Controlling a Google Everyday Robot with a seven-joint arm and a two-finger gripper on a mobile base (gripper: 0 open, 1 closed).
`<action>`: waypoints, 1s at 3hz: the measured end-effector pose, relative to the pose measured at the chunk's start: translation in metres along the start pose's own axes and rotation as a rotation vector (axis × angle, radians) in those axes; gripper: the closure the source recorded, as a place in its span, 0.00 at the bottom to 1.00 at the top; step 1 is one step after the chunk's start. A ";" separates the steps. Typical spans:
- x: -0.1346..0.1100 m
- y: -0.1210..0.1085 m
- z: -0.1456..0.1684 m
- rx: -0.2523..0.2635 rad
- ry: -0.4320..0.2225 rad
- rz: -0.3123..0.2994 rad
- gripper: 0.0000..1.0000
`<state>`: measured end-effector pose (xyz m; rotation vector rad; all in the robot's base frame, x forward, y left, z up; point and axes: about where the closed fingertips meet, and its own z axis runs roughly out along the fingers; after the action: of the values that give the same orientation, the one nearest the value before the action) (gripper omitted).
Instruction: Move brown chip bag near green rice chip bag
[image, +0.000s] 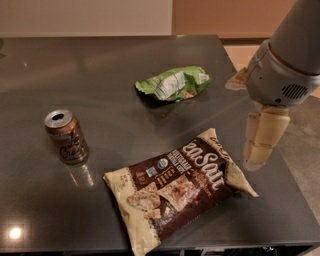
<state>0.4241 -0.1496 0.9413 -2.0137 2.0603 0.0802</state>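
The brown chip bag (177, 185) lies flat on the dark table near its front edge, with cream-tan ends and white lettering. The green rice chip bag (172, 83) lies crumpled farther back, near the table's middle right. My gripper (261, 147) hangs from the grey arm at the right. It hovers just right of the brown bag's right end and does not touch it. It holds nothing that I can see.
A copper-brown drink can (66, 136) stands upright at the left, apart from both bags. The dark grey table (100, 70) ends close to my gripper on the right and just in front of the brown bag. A tan floor lies beyond the right edge.
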 end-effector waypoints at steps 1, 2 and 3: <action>-0.020 0.023 0.023 -0.073 -0.023 -0.103 0.00; -0.034 0.047 0.045 -0.143 -0.045 -0.191 0.00; -0.043 0.065 0.064 -0.180 -0.076 -0.267 0.00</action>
<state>0.3694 -0.0907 0.8802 -2.3353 1.7764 0.2956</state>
